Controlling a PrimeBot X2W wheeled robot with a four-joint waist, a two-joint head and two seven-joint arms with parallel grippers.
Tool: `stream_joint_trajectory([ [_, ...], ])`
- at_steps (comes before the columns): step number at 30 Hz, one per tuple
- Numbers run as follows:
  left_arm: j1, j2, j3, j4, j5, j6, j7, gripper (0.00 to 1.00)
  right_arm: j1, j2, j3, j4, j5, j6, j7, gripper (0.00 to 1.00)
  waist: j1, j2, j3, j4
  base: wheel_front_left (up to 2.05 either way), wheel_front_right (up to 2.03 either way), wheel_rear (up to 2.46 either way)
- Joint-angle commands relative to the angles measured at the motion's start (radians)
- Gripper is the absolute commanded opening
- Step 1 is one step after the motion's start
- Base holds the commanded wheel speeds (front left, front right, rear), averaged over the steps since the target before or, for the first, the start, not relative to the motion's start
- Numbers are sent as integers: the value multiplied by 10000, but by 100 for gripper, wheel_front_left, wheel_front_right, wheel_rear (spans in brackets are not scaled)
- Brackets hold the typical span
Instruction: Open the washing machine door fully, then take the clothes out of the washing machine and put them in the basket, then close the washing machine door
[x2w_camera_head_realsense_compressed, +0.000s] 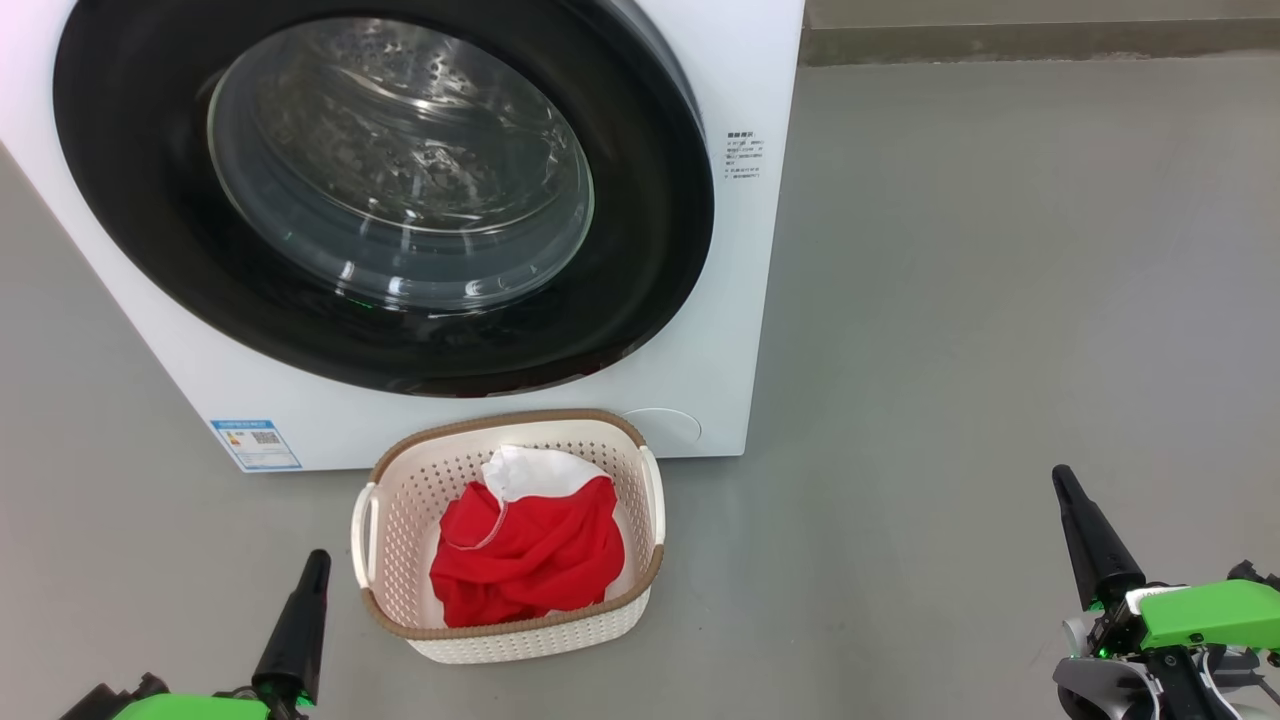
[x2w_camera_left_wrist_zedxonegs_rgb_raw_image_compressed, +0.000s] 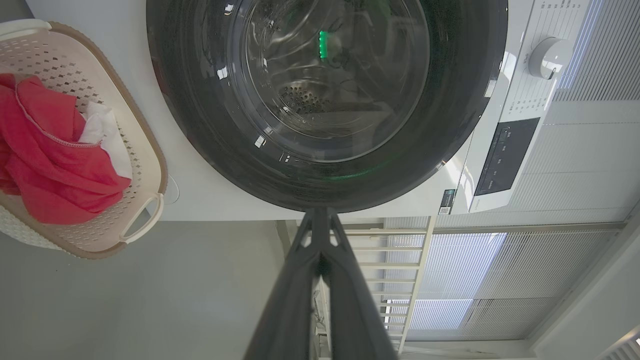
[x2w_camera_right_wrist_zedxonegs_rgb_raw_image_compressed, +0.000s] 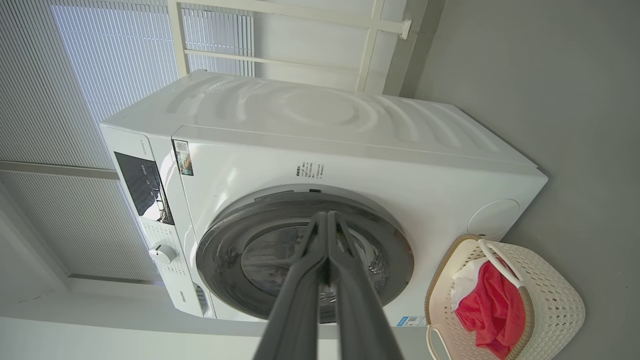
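Glossy round black door (x2w_camera_head_realsense_compressed: 130, 200) was shut, and crumpled red clothes (x2w_camera_head_realsense_compressed: 530, 560) lay in the perforated cream basket (x2w_camera_head_realsense_compressed: 520, 640). Left gripper (x2w_camera_left_wrist_zedxonegs_rgb_raw_image_compressed: 320, 214) and right gripper (x2w_camera_right_wrist_zedxonegs_rgb_raw_image_compressed: 327, 216): fingers together, empty.

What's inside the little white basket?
The red and white clothes lie bundled inside the basket. They cover most of its bottom, so anything underneath cannot be seen.

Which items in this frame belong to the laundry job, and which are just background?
Job:
washing machine
washing machine door, shut
clothes, lying in the basket
basket

Background:
window blinds
white railing
grey floor
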Motion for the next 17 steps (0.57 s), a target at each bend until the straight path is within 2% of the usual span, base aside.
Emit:
stream_joint_trajectory([
  [1,-397,92,365,-214,78,-67,49,0,-423,-58,135,-285,-71,-7,55,0,0,0,0,0,0,0,0],
  [17,-398,83,378,-213,88,-67,59,0,-424,-54,128,-285,-77,-7,60,0,0,0,0,0,0,0,0],
])
